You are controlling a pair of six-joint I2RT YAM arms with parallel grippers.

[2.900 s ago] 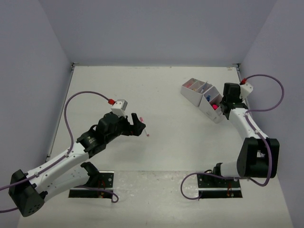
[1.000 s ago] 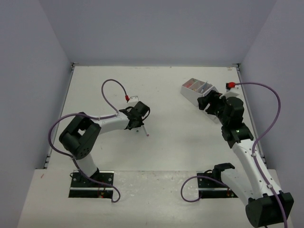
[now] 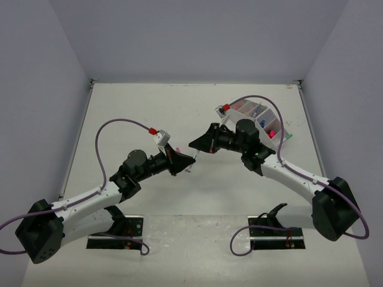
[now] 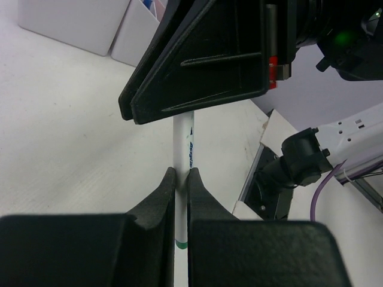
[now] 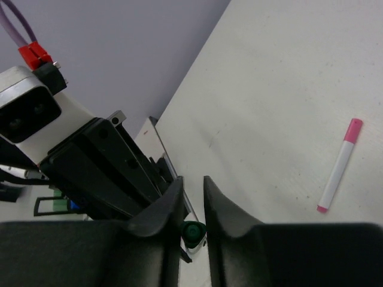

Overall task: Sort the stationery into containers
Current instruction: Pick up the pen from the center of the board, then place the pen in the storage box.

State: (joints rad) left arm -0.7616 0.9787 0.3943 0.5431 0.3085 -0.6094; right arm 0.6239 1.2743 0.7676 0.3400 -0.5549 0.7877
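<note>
A thin white pen (image 4: 182, 146) with blue print and a green band is held above the table between both arms. My left gripper (image 4: 181, 176) is shut on its shaft. My right gripper (image 5: 192, 185) has its jaws drawn in around the pen's green end cap (image 5: 192, 232). In the top view the two grippers meet tip to tip, left gripper (image 3: 178, 161) and right gripper (image 3: 194, 145), at the table's middle. The white containers (image 3: 276, 118) stand at the back right with pink and other items inside, partly hidden by the right arm.
A pink-capped white pen (image 5: 339, 165) lies loose on the table under the two grippers, also seen as the pink pen (image 3: 189, 170) in the top view. White container walls (image 4: 72, 24) show beyond the right gripper's fingers (image 4: 197, 66). Purple cables loop above both arms.
My left gripper closed on the white pen in the air. The right arm left the containers and reached left to meet it, its jaws already closed around the pen's end.
</note>
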